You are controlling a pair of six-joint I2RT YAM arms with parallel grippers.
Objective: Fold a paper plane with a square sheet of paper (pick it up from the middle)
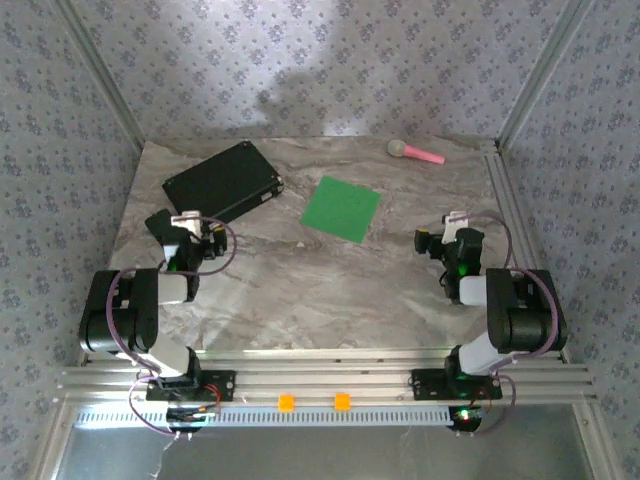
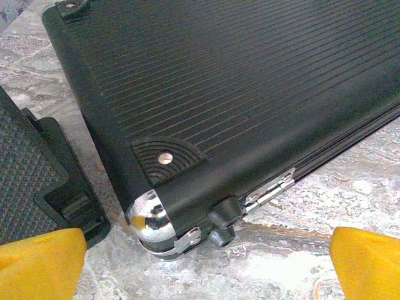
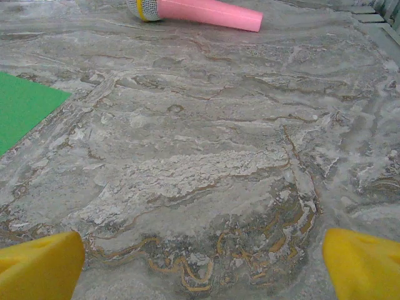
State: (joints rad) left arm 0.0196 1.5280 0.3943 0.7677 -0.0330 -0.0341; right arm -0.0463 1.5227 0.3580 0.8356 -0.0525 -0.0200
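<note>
Marbled grey table (image 1: pixel 300 300), patterned walls around. Green paper sheet (image 1: pixel 341 208) lay flat and unfolded toward far middle, nothing touching it, probably so either arm could reach its centre. Black case (image 1: pixel 222 182) near its left; pink toy microphone (image 1: pixel 415 152) at far edge. Left gripper (image 2: pixel 206 265) low, facing case corner, fingers wide, empty. Right gripper (image 3: pixel 203 262) drawn back, aimed over bare table, fingers wide, holding nothing. Folding not begun.
</note>
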